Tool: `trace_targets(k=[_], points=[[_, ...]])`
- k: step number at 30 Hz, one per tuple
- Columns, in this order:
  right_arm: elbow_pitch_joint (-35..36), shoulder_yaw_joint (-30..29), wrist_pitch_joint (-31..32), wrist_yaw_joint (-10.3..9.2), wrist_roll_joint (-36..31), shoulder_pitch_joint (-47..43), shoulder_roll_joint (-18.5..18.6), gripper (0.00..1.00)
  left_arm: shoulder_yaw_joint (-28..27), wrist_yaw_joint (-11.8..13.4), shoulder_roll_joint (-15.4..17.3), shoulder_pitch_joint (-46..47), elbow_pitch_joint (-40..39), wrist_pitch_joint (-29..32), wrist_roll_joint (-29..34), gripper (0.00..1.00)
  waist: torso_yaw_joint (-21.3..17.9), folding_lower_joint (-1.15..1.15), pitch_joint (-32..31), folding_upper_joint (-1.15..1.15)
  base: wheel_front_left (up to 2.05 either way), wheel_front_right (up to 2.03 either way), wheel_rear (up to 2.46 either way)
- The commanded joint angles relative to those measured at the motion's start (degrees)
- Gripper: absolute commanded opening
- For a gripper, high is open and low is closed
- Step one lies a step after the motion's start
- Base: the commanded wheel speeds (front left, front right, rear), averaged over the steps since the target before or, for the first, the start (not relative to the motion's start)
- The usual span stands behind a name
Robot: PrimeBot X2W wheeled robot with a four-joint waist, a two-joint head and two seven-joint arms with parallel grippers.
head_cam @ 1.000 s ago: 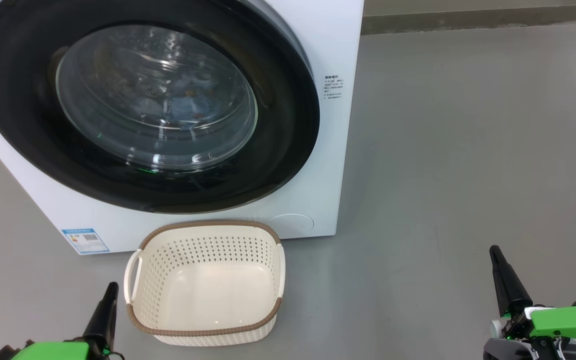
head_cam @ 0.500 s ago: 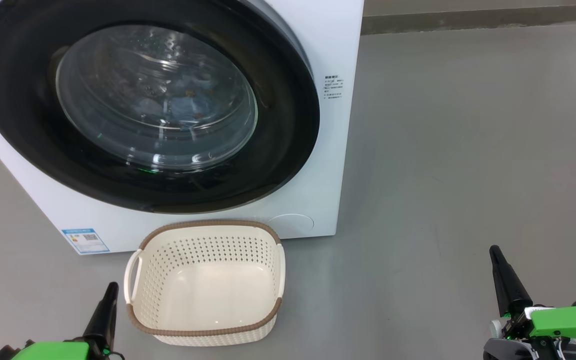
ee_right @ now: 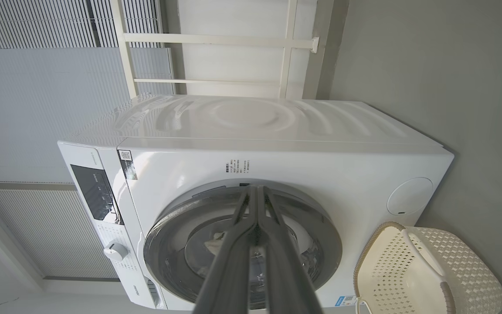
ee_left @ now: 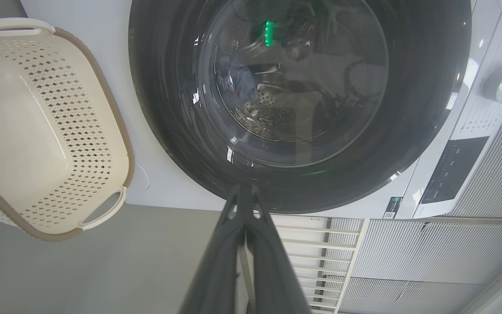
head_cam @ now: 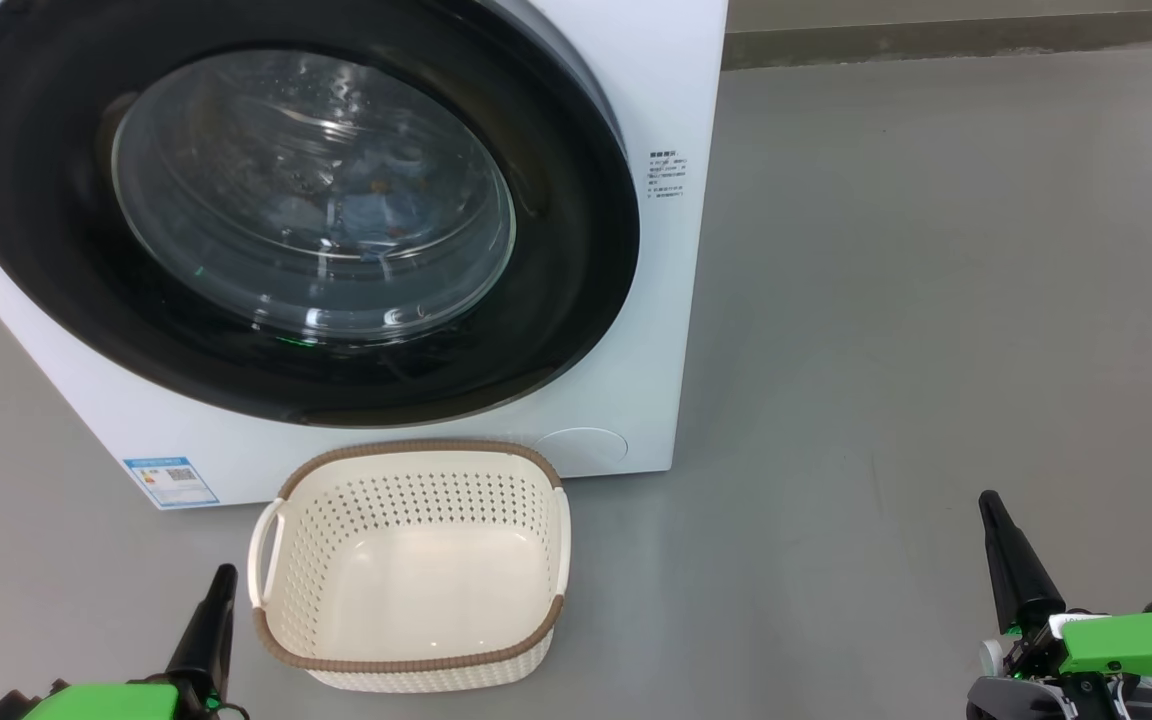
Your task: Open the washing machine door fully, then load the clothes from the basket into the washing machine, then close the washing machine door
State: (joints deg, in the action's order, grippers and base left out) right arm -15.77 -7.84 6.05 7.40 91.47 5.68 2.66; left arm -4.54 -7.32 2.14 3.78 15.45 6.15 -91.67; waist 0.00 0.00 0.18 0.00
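Floor (head_cam: 936, 300): smooth matt grey, running to a darker skirting strip (head_cam: 936, 40) at 1 o'clock of the head view. In the right wrist view, pale slatted panels (ee_right: 28, 87) and a white frame (ee_right: 216, 43) stand behind the appliance.

Washing machine (head_cam: 661, 330): white front-loader standing on the floor, occupying 9 to 12 o'clock of the head view. The washing machine door (head_cam: 26, 250) has a glossy black rim and sits closed flush against the front. Clothes (head_cam: 371, 205): light-blue fabric with orange specks, seen through the glass, inside the drum. A blue label sticker (head_cam: 170, 481) is at the lower front corner, and a round cover (head_cam: 582, 446) is low on the front to the lower right of the door.

Basket (head_cam: 416, 663): cream, perforated, brown-rimmed, on the floor at 6 o'clock, directly below the door and near the machine front. Contact with the front cannot be determined.

Left claw (head_cam: 224, 575): at 7 o'clock, fingers together, gripping nothing, just beside the basket's left handle.

Right claw (head_cam: 988, 500): at 4 o'clock, fingers together, gripping nothing, well apart from basket and machine.
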Motion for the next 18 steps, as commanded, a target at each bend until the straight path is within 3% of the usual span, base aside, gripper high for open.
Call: trace_targets(k=[1,18], points=[[1.75,1.31,0.45,0.09,0.69,0.50,0.21,0.00,-1.98,-0.17,0.74,2.40,-1.42,0.34,-0.50,0.00,0.00,0.00,0.00,0.00,0.00,0.00,0.00],[1.75,1.31,0.44,0.09,0.69,0.50,0.21,0.00,-1.98,-0.17,0.74,2.40,-1.42,0.34,-0.50,0.00,0.00,0.00,0.00,0.00,0.00,0.00,0.00]])
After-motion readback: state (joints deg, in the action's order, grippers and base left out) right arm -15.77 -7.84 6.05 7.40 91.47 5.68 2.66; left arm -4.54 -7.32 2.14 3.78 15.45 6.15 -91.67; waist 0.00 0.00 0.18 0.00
